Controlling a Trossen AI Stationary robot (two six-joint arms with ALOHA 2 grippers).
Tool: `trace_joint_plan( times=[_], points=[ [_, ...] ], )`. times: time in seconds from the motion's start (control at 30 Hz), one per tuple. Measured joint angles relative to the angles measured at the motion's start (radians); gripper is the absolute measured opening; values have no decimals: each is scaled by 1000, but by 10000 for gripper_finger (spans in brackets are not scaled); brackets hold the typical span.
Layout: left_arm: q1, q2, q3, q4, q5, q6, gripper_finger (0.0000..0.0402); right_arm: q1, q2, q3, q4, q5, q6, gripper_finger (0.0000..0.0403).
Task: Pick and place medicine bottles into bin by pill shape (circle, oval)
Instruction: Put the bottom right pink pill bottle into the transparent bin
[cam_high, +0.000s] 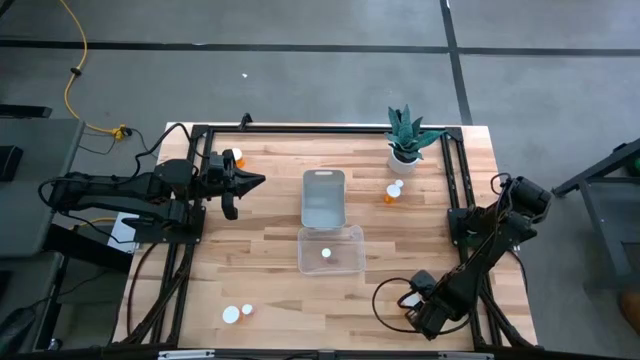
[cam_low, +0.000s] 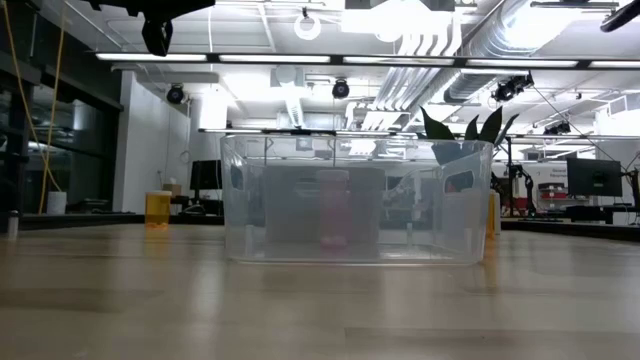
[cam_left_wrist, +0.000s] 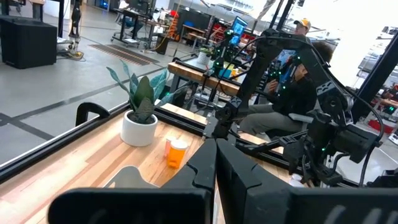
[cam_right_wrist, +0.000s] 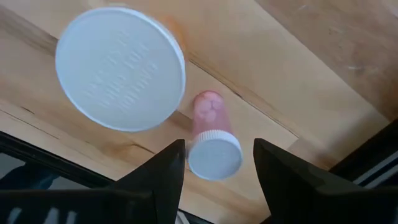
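Observation:
Several medicine bottles stand on the wooden table. One white cap (cam_high: 326, 253) shows inside the clear bin (cam_high: 352, 262). Two bottles (cam_high: 393, 190) stand by the plant pot, two (cam_high: 237, 313) near the front edge, and one (cam_high: 233, 158) behind my left arm. My left gripper (cam_high: 255, 182) is shut and empty, raised left of the bins. My right gripper (cam_right_wrist: 219, 149) is open near the front right, pointing down. Its fingers stand on either side of a small pinkish bottle with a white cap (cam_right_wrist: 214, 157) without touching it. A second, nearer white cap (cam_right_wrist: 120, 67) stands beside it.
A grey-blue bin (cam_high: 323, 197) lies just beyond the clear bin. A white pot with a green plant (cam_high: 405, 140) stands at the far right. Black frame rails (cam_high: 455, 190) run along the table's sides. A seated person (cam_left_wrist: 298, 87) shows beyond the table in the left wrist view.

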Motion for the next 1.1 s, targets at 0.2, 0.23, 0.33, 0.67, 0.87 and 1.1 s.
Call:
trace_joint_plan(
  times=[0.2,0.23,0.33,0.67,0.87,1.1],
  points=[
    [0,0,0,0,0,0,0,0,0,0,0,0,-2,174],
    [0,0,0,0,0,0,0,0,0,0,0,0,-2,168],
    [0,0,0,0,0,0,0,0,0,0,-3,1,-1,145],
    [0,0,0,0,0,1,0,3,-24,0,-17,-33,-86,102],
    [0,0,0,0,0,1,0,10,-164,0,-120,-40,-121,101],
    [0,0,0,0,0,1,0,-47,-391,41,-185,147,-223,99]
  ],
)
